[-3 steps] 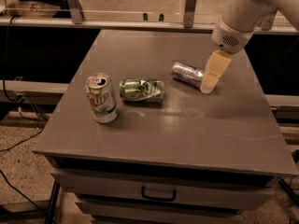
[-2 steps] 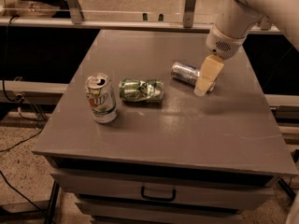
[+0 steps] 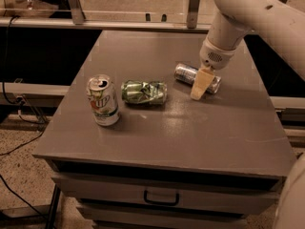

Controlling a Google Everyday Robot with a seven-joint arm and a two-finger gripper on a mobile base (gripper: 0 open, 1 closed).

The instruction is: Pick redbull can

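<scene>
Shows gripper point(image 3: 200, 86) down at the redbull can point(image 3: 185, 73), lying sideways on the table point(image 3: 190, 128); cannot tell whether spread or closed

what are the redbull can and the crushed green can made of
Redbull can: thin metal, probably aluminium, with a glossy finish; bright glints run along its silver body. Crushed green can: looks like thin metal too; its creased, dented walls catch the light. The hand is at the redbull can's right half.
</scene>
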